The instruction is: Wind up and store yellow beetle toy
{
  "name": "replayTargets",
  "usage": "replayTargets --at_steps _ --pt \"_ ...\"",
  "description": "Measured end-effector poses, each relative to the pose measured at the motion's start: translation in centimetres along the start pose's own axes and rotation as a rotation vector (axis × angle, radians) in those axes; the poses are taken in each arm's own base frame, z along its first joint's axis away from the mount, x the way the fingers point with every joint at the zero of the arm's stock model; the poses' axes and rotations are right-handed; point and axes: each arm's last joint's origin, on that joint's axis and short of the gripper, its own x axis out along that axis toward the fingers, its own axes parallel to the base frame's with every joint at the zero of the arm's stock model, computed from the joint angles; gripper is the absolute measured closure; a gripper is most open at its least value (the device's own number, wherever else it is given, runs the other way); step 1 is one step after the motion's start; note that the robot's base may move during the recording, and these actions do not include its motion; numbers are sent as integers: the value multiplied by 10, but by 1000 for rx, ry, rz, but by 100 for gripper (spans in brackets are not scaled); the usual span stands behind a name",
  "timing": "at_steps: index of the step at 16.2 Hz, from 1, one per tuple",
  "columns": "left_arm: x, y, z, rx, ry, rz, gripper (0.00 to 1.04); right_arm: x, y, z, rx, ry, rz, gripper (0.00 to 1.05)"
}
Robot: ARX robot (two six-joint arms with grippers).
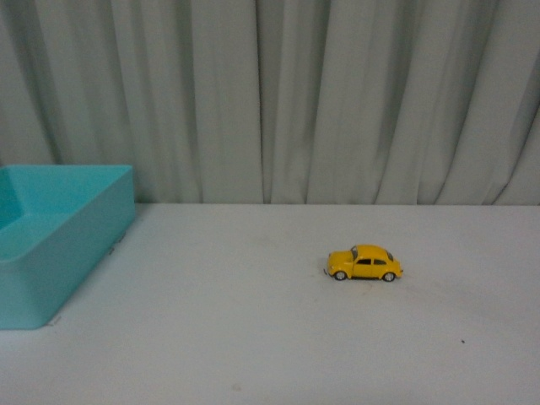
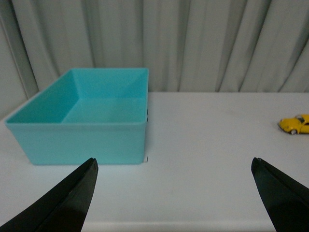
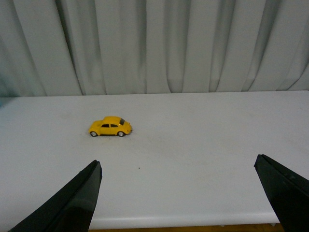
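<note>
yellow beetle toy (image 1: 364,263): upright on all four wheels on the white table (image 1: 253,346), a little right of centre in front view, side-on to camera, touching nothing. well apart from turquoise box (image 1: 84,245) at the table's left, open-topped, apparently empty, ready as the store.

left gripper (image 2: 174,162): jaws spread wide, nothing between; hovers facing the box, toy only at the far edge of that wrist view. right gripper (image 3: 178,160): jaws equally wide apart, empty; looks across open table toward the toy, not yet reached.

judgement: task not started. toy nearer the right arm, so probably the right's job to grasp and wind; left posted by the box, likely out of the way. flat open surface around toy suits a pull-back wind. small glossy body, so risk of slipping from a loose pinch.
</note>
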Motion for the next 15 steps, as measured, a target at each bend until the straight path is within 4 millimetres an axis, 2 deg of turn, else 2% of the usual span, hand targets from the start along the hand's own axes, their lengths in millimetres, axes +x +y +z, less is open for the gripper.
replayTargets --at_steps 15 --pt "0 0 0 0 1 -2 7 0 0 0 1 0 0 7"
